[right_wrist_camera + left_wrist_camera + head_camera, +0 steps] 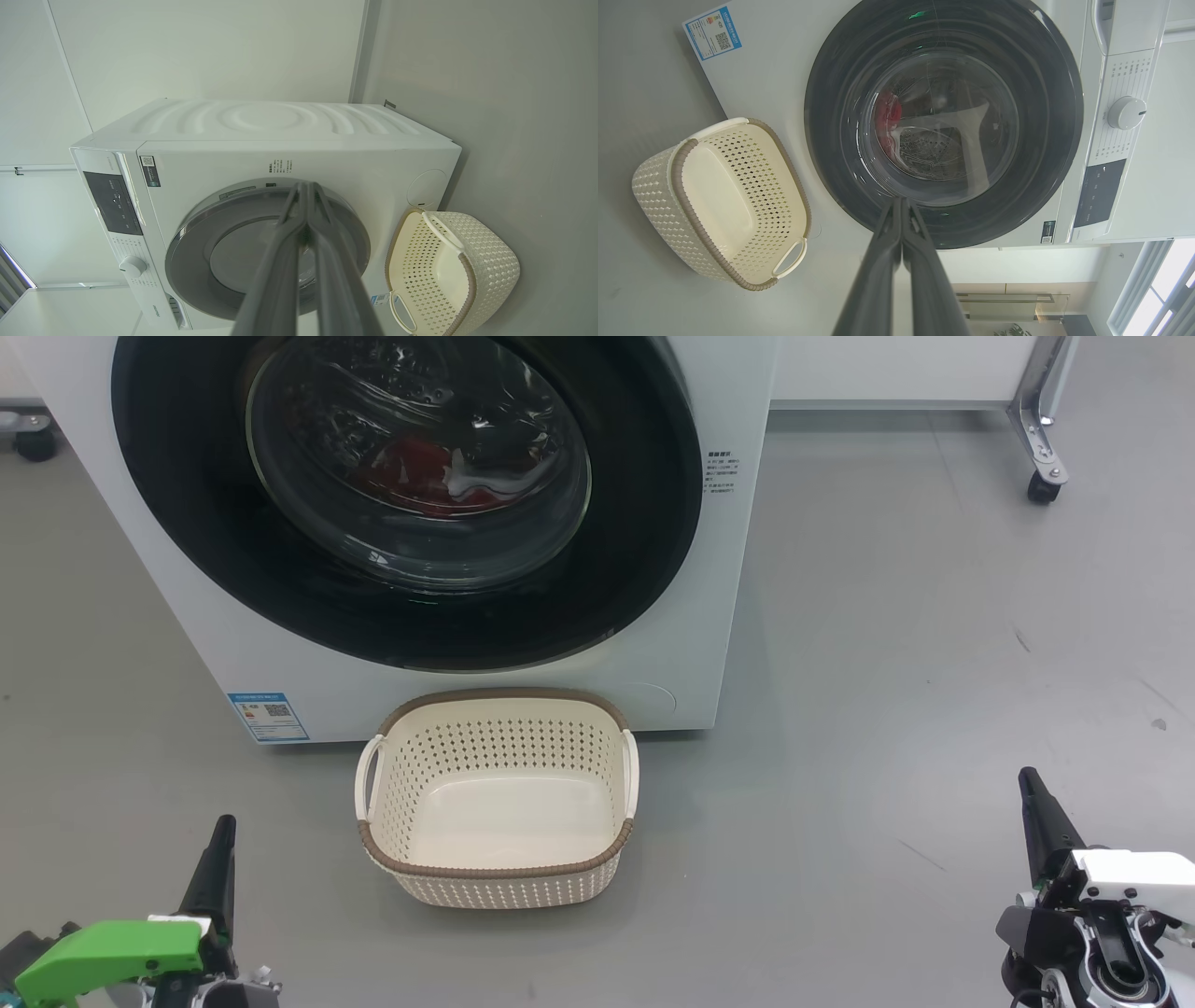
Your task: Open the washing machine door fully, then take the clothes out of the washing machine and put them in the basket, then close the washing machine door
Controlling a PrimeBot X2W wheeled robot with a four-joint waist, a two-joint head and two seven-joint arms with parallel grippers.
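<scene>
The white washing machine (709,644) stands ahead with its black-rimmed round door (597,588) shut against the front. Red clothes (420,476) show dimly through the glass window; the same red clothes (888,114) appear in the left wrist view. An empty cream basket (499,887) sits on the floor just in front of the machine. My left gripper (222,826) is shut at the lower left, well short of the basket. My right gripper (1027,777) is shut at the lower right, away from both. In the wrist views, the left gripper (901,200) and the right gripper (307,185) show fingers pressed together, holding nothing.
Grey floor (887,663) spreads to the right of the machine. A metal frame leg on a caster (1044,485) stands at the back right, another caster (35,443) at the far left. The control dial (1125,113) sits on the machine's panel.
</scene>
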